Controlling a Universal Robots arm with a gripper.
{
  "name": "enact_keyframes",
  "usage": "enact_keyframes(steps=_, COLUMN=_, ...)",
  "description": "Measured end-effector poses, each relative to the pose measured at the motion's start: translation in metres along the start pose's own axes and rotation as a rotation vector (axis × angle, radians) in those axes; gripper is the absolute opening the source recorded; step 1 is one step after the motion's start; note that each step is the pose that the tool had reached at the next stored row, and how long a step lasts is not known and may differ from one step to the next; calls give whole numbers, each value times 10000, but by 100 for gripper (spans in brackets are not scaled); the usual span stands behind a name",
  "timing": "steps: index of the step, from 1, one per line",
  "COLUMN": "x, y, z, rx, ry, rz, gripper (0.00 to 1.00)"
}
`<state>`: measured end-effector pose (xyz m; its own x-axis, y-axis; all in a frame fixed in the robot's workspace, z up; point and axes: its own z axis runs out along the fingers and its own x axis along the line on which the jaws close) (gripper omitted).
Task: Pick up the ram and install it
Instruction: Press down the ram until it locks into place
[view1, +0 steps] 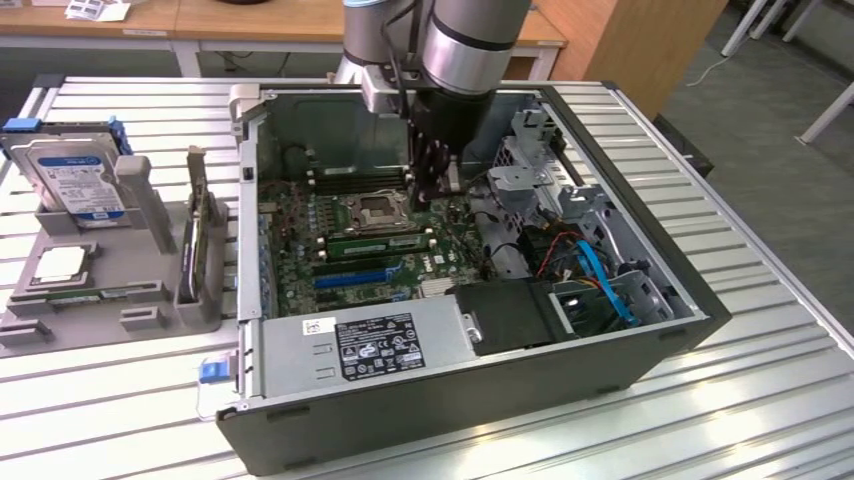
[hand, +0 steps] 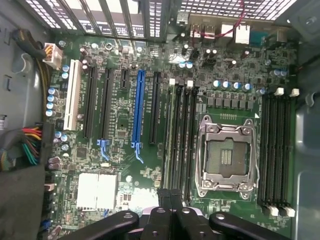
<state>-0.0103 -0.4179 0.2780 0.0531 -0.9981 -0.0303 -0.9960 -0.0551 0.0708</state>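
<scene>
A long green ram stick lies along a slot on the motherboard, just in front of the empty CPU socket inside the open computer case. My gripper reaches down into the case and hangs just above the board, near the stick's end on the exterior view's right. The fingers are shut together with nothing between them. In the wrist view the shut gripper sits at the end of the black memory slots beside the CPU socket. Whether the fingertips touch the stick I cannot tell.
A grey holder left of the case carries a blue-labelled hard drive, a silver CPU chip and a thin board on edge. Case walls, a drive cage and orange and blue cables crowd the arm.
</scene>
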Motion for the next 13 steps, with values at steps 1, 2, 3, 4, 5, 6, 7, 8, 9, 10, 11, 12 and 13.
enact_keyframes(steps=1, x=1, y=-5, z=18, rx=1, ry=2, rz=0, gripper=11)
enact_keyframes(steps=2, x=1, y=-13, z=36, rx=3, ry=5, rz=1, gripper=11)
enact_keyframes(steps=3, x=3, y=-24, z=53, rx=3, ry=10, rz=1, gripper=11)
enact_keyframes(steps=4, x=4, y=-36, z=70, rx=5, ry=14, rz=1, gripper=11)
enact_keyframes(steps=5, x=5, y=-50, z=88, rx=6, ry=18, rz=-1, gripper=11)
enact_keyframes(steps=6, x=6, y=-63, z=105, rx=7, ry=23, rz=-3, gripper=11)
enact_keyframes(steps=7, x=7, y=-69, z=122, rx=6, ry=26, rz=-4, gripper=11)
enact_keyframes(steps=8, x=8, y=-70, z=140, rx=6, ry=29, rz=-3, gripper=11)
enact_keyframes(steps=9, x=9, y=-71, z=158, rx=6, ry=30, rz=-2, gripper=11)
enact_keyframes(steps=10, x=9, y=-72, z=178, rx=6, ry=32, rz=-2, gripper=11)
enact_keyframes(steps=11, x=10, y=-74, z=196, rx=7, ry=31, rz=-2, gripper=11)
enact_keyframes(steps=12, x=10, y=-75, z=214, rx=7, ry=31, rz=-3, gripper=11)
enact_keyframes(steps=13, x=11, y=-77, z=232, rx=7, ry=31, rz=-3, gripper=11)
